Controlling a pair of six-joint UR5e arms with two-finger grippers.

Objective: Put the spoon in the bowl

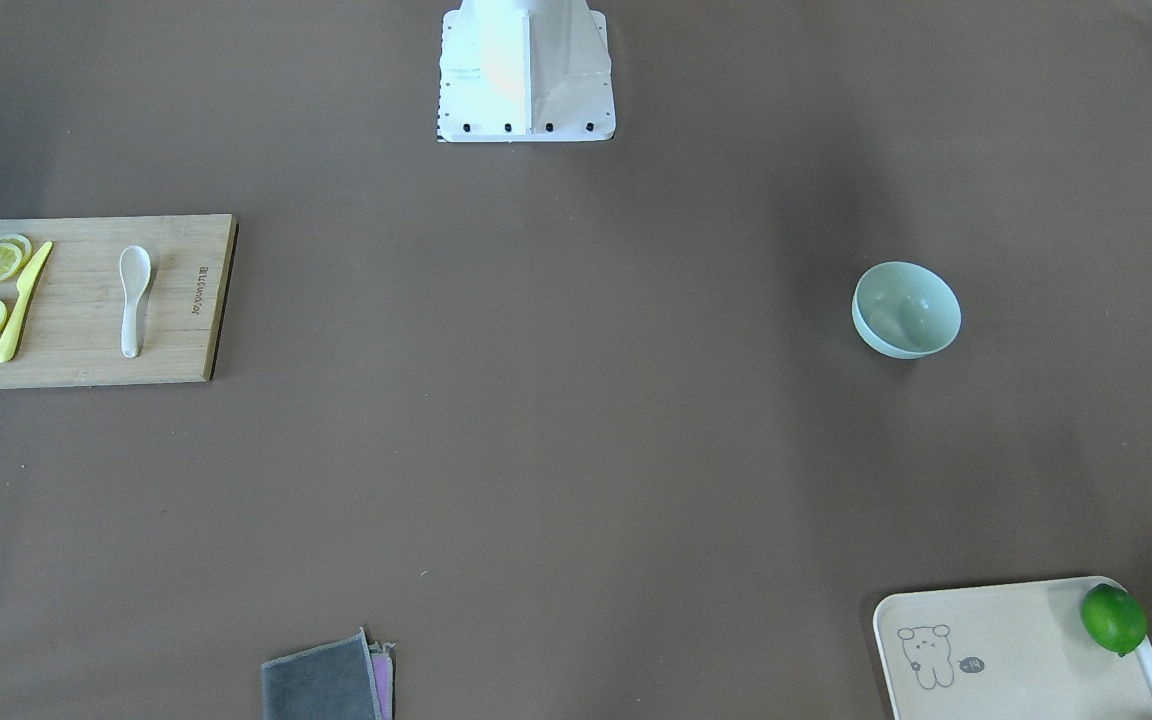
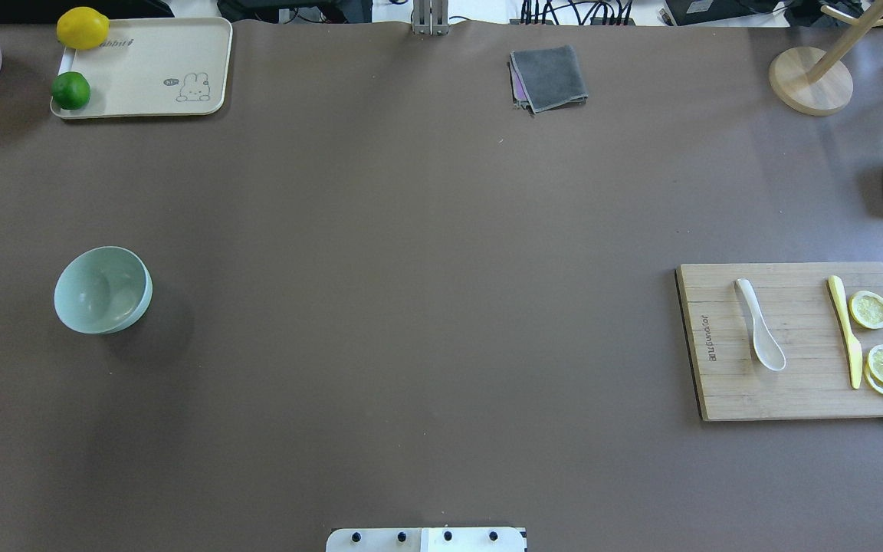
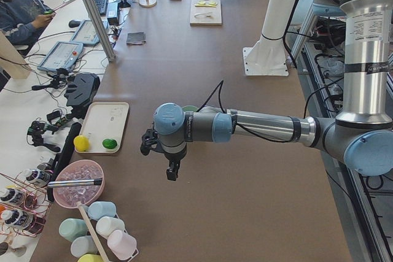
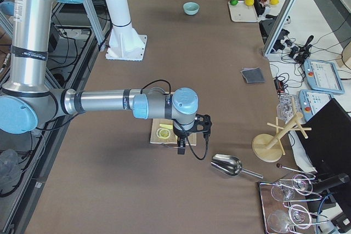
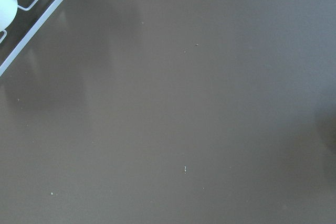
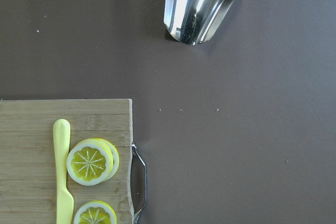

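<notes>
The spoon point(image 2: 759, 335) lay on the board point(image 2: 786, 395) near the knife point(image 2: 845, 331), well apart from the bowl point(image 2: 103, 290) across the counter point(image 2: 411, 268). Whether the left claw point(image 3: 172, 175) or right claw point(image 4: 181, 147) stood open or held anything could not be told.

White spoon point(image 2: 759, 335), mint bowl point(image 2: 103, 290) well apart

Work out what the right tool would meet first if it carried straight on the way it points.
Pointing down, the right tool would likely meet the brown table just off the handled end of the cutting board; depth is unclear.
</notes>
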